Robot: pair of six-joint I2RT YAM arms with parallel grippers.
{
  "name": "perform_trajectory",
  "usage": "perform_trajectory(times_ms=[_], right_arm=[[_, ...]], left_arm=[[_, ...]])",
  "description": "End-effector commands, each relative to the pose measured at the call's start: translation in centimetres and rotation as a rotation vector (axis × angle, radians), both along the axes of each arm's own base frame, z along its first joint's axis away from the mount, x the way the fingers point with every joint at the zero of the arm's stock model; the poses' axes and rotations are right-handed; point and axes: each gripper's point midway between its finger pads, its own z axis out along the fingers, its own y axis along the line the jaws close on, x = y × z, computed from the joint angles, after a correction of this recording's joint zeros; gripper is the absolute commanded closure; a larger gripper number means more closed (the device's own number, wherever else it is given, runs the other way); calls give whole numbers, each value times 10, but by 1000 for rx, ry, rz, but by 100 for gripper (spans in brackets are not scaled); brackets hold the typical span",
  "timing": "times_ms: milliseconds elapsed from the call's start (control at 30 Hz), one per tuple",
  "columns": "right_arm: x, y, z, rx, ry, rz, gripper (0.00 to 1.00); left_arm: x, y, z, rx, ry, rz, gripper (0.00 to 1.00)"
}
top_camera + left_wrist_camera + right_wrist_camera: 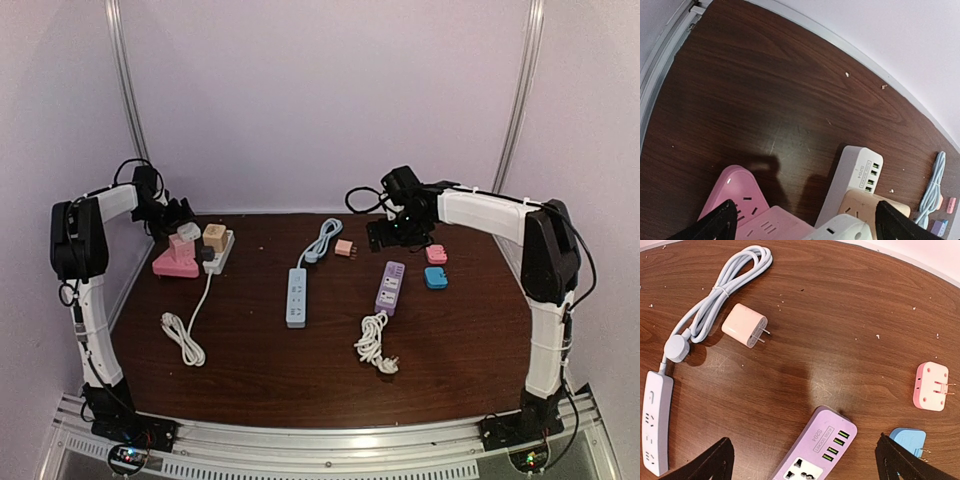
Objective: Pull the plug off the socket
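Tan plug (871, 206) on white strip (856, 172); L gripper (805, 205), R gripper (804, 440) both spread wide.

Purple power strip (812, 452), right half of table (850, 340), toward far edge: short printed code beside its USB ports (836, 445), looks like "S204"; first characters unsure. White power strip (850, 175), near far left corner: similar small code beside its USB ports, too blurred to read.

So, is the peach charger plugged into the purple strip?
No, the peach charger lies loose, prongs bare, apart from the purple strip.
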Motion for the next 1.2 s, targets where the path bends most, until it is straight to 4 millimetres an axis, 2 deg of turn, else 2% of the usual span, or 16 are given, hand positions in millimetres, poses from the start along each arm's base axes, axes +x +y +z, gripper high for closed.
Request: perform_trajectory(times_ms=[0,233,533,767,867,1000,1167], right_arm=[[-3,8,14,40,-22,8,0],[-5,14,7,45,-9,22,0],[-7,26,0,44,-3,39,0],[-14,36,2,49,-4,58,0],[-21,50,4,82,6,91,0],[-30,73,7,134,16,135,0],[-47,120,14,306,57,209,0]], left_arm=[[5,-22,-1,-82,-34,-89,2],[-10,-44,2,-189,-53,-176,2],[-44,-68,-1,-295,-71,-216,2],[-73,-95,7,-343,-91,-226,2],[-88,-103,8,-349,-89,-217,2],[-116,-129,-1,-366,-62,-219,2],[-144,-150,-6,-384,-50,-202,2]])
